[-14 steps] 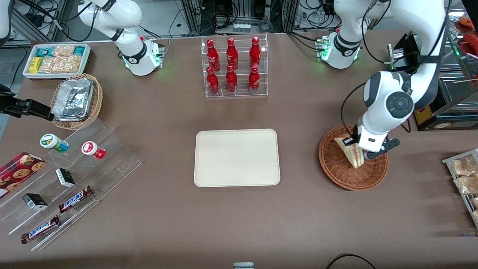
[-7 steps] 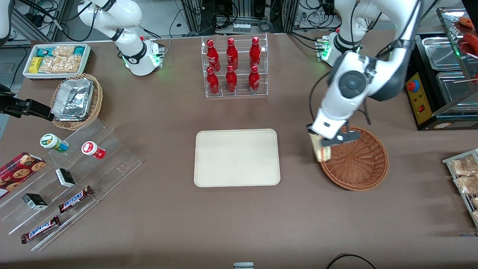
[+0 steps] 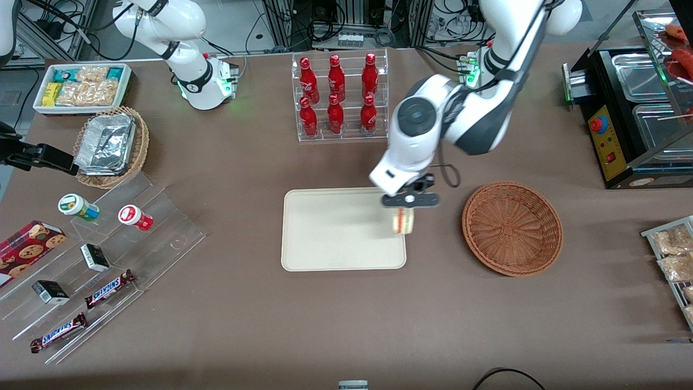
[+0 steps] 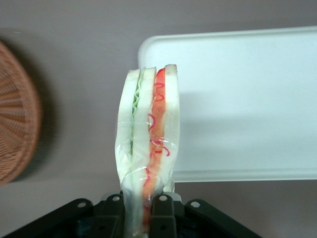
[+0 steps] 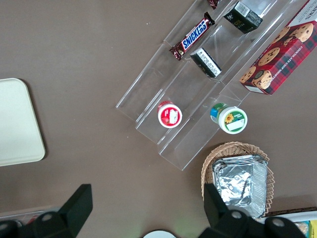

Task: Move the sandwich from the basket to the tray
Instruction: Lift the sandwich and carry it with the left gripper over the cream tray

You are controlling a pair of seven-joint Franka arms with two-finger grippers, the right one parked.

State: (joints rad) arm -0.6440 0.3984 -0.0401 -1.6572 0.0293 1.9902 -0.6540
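Gripper [image 3: 403,208] is clamped on the sandwich [image 3: 403,221], holding it in the air over the tray [image 3: 335,233] edge nearest the basket [image 3: 512,228]. Basket is empty, well apart from the gripper toward the working arm's end of the table.

Wrist view: sandwich [image 4: 147,148] hangs upright, pinched at one narrow end between the fingers [image 4: 115,206], the rest of the wedge sticking out free. It looks wrapped in clear film. Tray [image 4: 237,99] rim sits right under it, so only part of the sandwich is over tray surface; the rest is over bare table.

Risks as I read them:
- Release here and it could land straddling the rim, then tip off onto the table. Cause: not far enough in over the tray.
- Grip is on one end only, on slippery film and soft bread. A quick stop or swing could let it rotate or slide in the jaws.
- Dropping from height on its thin edge: it will likely topple, direction unpredictable.
- Hard squeeze may have deformed the bread; wrap might cling to a finger on opening.

Needs more travel toward tray centre, then lower before opening.
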